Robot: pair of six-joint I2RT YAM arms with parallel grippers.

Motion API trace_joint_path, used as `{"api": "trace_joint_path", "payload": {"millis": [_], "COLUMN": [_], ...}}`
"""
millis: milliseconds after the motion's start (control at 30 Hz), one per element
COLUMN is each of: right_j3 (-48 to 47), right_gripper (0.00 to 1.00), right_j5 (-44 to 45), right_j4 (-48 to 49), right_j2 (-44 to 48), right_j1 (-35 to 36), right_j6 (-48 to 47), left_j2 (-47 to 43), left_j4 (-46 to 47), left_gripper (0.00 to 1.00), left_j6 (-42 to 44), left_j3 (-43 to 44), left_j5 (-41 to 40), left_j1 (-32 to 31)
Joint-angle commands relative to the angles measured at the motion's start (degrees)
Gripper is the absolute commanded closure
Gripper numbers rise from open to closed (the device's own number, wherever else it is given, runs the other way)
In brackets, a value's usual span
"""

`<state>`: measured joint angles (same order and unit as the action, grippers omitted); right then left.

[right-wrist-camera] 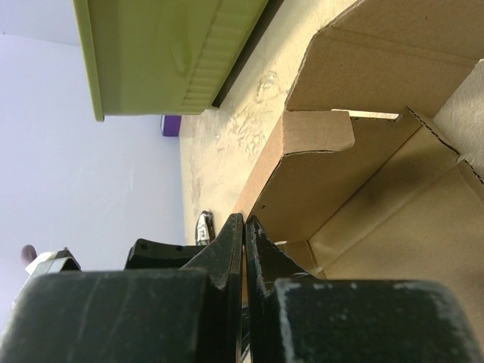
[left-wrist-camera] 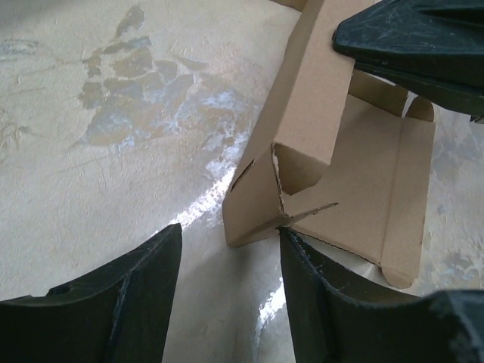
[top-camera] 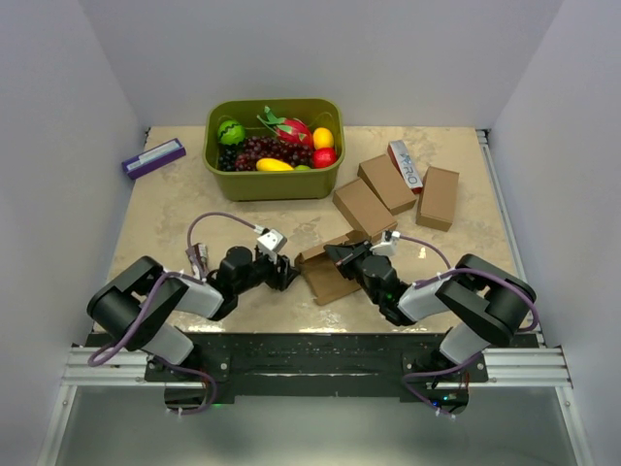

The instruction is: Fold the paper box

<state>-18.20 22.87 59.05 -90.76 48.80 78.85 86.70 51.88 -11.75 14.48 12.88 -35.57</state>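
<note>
Box (left-wrist-camera: 378,174) wall sits pinched in closed right pincer (right-wrist-camera: 243,223); open left pincer (left-wrist-camera: 231,231) should straddle corner flap (left-wrist-camera: 302,162) ahead, then close squarely.

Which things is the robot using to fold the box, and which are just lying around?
In the job: paper box, left gripper open beside it, right gripper pinching it.
Just lying about: green fruit bin, closed brown boxes, white-and-red carton, purple-and-white box.
</note>
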Motion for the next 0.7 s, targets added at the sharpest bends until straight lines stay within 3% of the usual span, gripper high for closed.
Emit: {"api": "trace_joint_path", "payload": {"millis": [0,333,500,667], "right_j3": [2.2,2.3,2.4,2.1], "right_gripper": [1.0,1.0,1.0,1.0], "right_j5": [-0.2,-0.6,-0.6,-0.7], "right_j4": [-6.1,-5.8,-5.8,-5.8], "right_j2": [-1.5,-2.0,-2.0,-2.2], "right_j1": [0.4,0.4,0.4,0.4], "right_j6": [-2.6,-2.6,-2.6,-2.6], "left_j2": [1.1,5.3,6.1,7.2], "left_j4": [8.0,14.0,15.4,14.6], "left_gripper": [0.43,0.46,0.53,0.67], "left_j6": [2.1,2.9,3.6,0.8], "left_j3": [2.0,2.7,3.2,4.2], "left_j5": [-0.3,-2.7,-7.2,-12.8], "left_j1": [-0.6,-2.5,-4.7,-7.6]}}
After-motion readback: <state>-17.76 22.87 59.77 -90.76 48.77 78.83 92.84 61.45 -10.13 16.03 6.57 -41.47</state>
